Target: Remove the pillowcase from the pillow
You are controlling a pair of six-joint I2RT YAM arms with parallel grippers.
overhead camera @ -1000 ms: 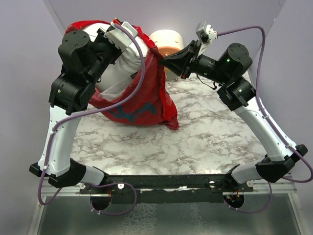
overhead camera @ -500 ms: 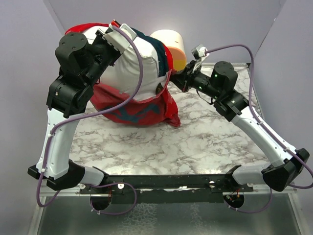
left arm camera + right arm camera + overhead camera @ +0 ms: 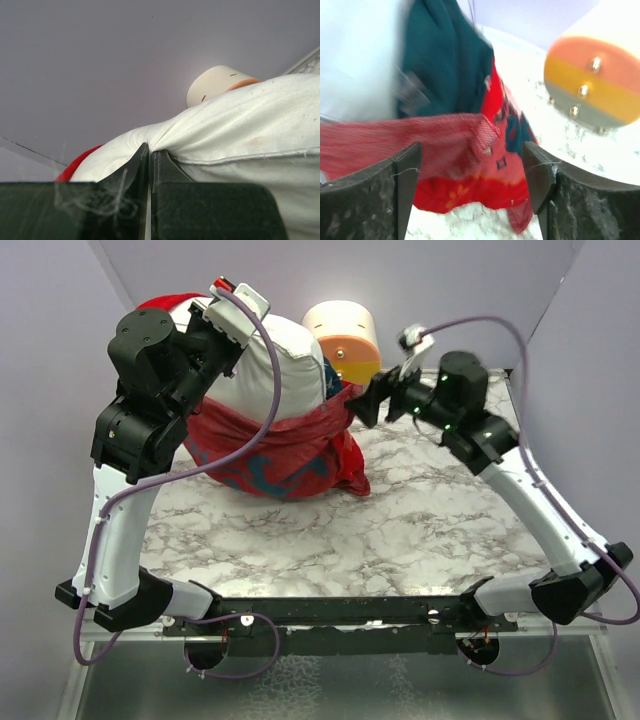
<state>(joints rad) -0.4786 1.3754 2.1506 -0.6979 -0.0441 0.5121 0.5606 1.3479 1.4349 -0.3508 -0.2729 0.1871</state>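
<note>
Pillowcase fabric is seen bunched low around the bottom of the pillow, left of centre in the upper half of the overhead frame, with the pillow's white upper part already bared.

At upper left, the left gripper is clenched on the pillow's seamed edge, as its wrist view shows, and the pillow's top is held up by it. That pinch should be kept firm and high so that the cover can be drawn downward and away.

Further right, the right gripper is seen with its jaws released and wide. The red hem lies loose in front of them, unclamped. A fresh bite is judged to be needed. Only red cloth should be taken, low on the bunched rim, with no white cushion caught, and the pull should be made toward the lower right of the frame.

The cream-and-orange cylinder stands just behind the right gripper at upper centre and should be avoided.

Open room is offered by the marble table across the lower and right parts of the frame. Little room is left at the top and left, where the walls stand close to the pillow.
</note>
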